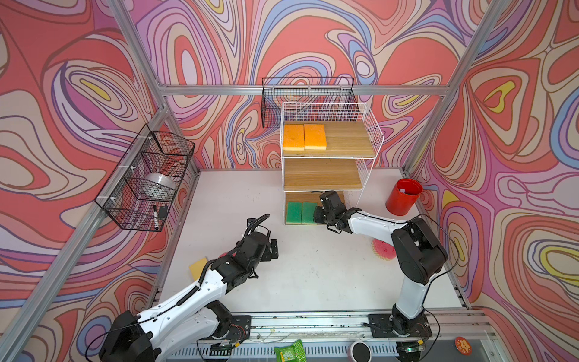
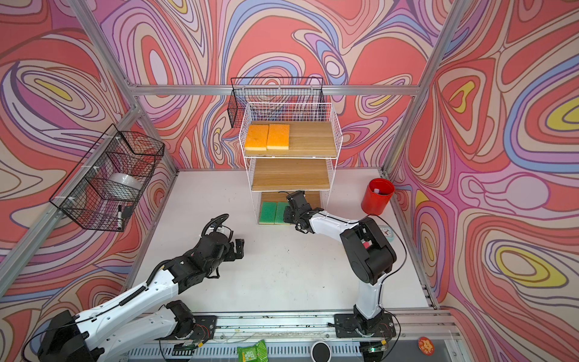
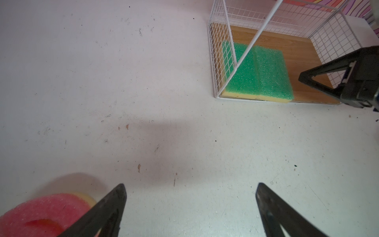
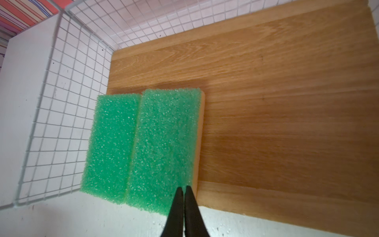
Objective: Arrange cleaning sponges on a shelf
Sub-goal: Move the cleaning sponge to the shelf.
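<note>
A scuffed white tabletop [image 1: 313, 275] is filling the floor of a cell walled in swirling pink and red. Taking the robot's base as six o'clock, the shelf [image 1: 372, 131] is standing at twelve.

Nearest, at about seven o'clock, the left gripper [image 3: 189, 185] is hovering over the table with its jaws spread wide and nothing between them. A round pink sponge [image 3: 41, 211] is lying just beside one finger. A yellow pad [image 1: 198, 267], probably the third orange sponge lying base up, is showing past the arm at eight. At four o'clock a second round pink sponge [image 1: 383, 250] is lying half hidden behind the right arm.

Farther on, at twelve, the right gripper [image 4: 183, 189] is reaching to the front of the bottom board [image 4: 287, 102], pinched fully together and gripping nothing. Its tips are lying over the near edge of a green sponge [image 4: 164, 147], which is sitting flush against the other green sponge [image 4: 110, 147] beside the mesh. The middle board [image 1: 322, 174] is standing bare. On the top board [image 1: 347, 138] one orange sponge [image 1: 293, 137] is touching its orange neighbour [image 1: 315, 136] at the eleven o'clock end.

So two green and two orange are sitting shelved, while two pink and one yellow-faced are waiting on the table. The green pair looks placed, the closed tips seemingly squaring it. The next move is calling for a clean retreat from under the middle board, then a pickup.
</note>
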Available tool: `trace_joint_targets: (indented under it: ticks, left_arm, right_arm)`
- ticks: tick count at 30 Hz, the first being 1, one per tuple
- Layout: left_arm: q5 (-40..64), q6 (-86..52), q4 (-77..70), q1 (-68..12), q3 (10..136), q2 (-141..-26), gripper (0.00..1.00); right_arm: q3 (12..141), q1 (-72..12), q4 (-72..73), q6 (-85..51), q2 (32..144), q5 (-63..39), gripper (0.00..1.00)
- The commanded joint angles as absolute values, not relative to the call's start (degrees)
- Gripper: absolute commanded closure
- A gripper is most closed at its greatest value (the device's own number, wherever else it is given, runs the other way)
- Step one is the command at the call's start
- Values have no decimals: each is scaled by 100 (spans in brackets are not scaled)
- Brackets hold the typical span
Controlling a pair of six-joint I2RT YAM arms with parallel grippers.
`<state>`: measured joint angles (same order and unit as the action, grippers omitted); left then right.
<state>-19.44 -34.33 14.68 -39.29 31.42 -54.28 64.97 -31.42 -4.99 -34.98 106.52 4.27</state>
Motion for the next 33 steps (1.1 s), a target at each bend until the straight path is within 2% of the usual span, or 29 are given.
trace_joint_targets:
  ticks: [1,9,33]
  left_arm:
    - [-1924,-3483,1399,-3885,3138,-5410,0]
    - [-1879,-3474,1389,-3857,3164,-5476,0]
    - [-1888,-3508,1421,-3832,3129,-5388,0]
  right_arm:
    - [6241,-3086,118,-3761,10707,552,100]
    - [6144,-2995,268,-3913,10873,641,100]
    - [6705,-2909,406,-4025,11610,-30,100]
